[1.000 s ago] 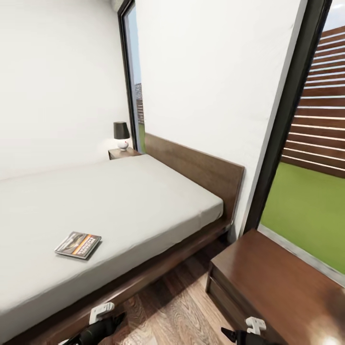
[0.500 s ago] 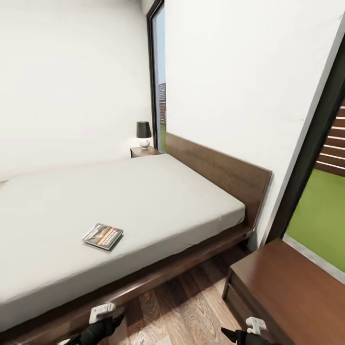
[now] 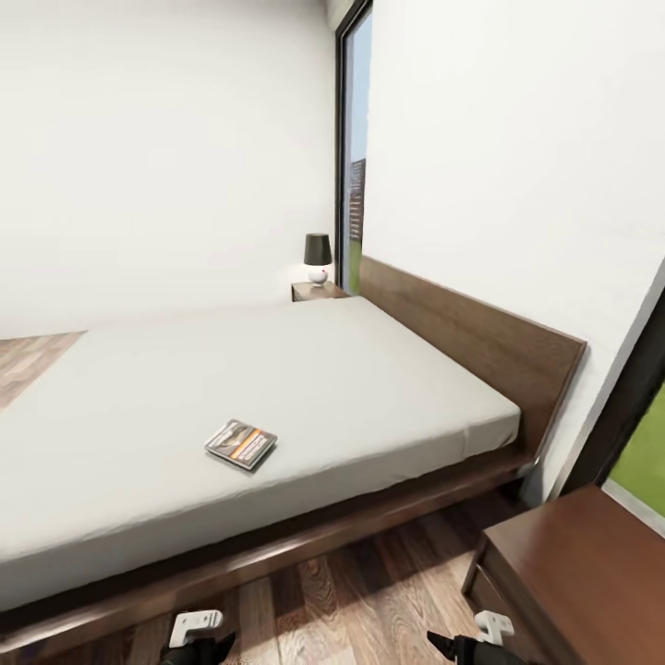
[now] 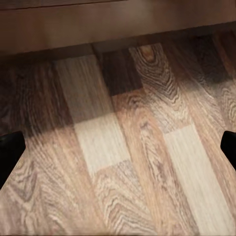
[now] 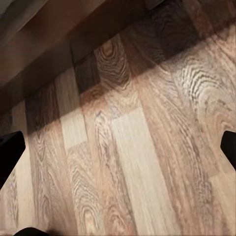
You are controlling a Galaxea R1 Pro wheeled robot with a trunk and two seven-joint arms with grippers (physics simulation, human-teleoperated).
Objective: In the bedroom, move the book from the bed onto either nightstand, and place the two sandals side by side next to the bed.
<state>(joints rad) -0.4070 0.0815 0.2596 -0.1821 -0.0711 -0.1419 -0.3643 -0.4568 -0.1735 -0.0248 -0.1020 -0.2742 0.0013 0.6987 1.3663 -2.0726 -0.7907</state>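
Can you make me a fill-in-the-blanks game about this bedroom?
1. The book lies flat on the ___.
2. The black-shaded lamp stands on the far nightstand, right beside a tall ___.
3. The bed has a grey mattress and a dark-brown ___ frame.
4. Under the left gripper, whose jaws stand open, is a wood-plank ___.

Missing words: bed; window; wooden; floor

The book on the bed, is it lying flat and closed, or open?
Flat and closed. The book lies cover up on the grey mattress, orange band showing, no pages spread.
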